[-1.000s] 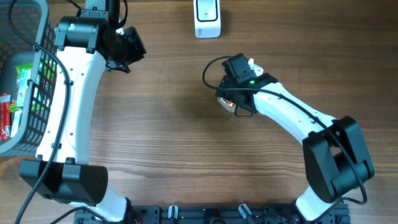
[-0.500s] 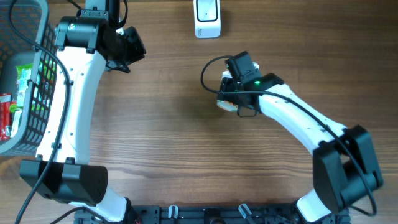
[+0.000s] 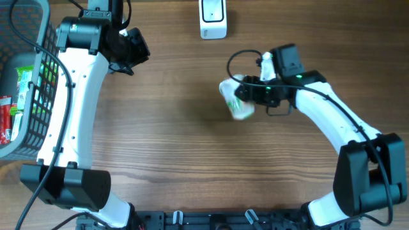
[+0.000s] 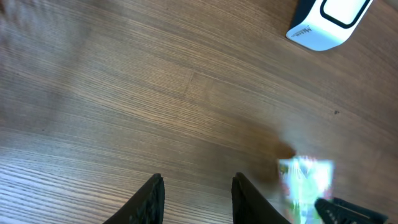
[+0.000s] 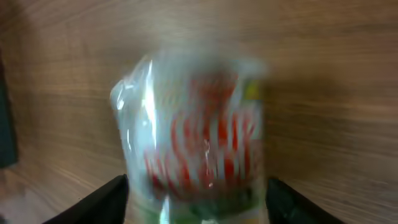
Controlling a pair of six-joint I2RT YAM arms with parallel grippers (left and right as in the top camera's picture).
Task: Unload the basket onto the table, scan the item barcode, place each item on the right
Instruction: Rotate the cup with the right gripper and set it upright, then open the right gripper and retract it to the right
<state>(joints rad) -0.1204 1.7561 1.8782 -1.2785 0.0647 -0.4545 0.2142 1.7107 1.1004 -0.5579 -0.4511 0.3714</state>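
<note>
Overhead: the right gripper (image 3: pixel 244 96) grasps the packet (image 3: pixel 234 103) mid-frame, below the scanner (image 3: pixel 213 18) at top centre. It should turn the barcode toward that window. Left wrist: the left gripper (image 4: pixel 198 198) is parted and empty. Right wrist: the packet is blurred, so steady it first.

You're at a mock shop checkout: barcode scanner (image 3: pixel 213 19) at twelve o'clock, wire basket (image 3: pixel 29 25) of packaged goods (image 3: pixel 23 83) at nine.

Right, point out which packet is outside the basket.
The packet clamped in the right gripper, right of centre. The other packets lie inside the grey basket at the left edge.
</note>
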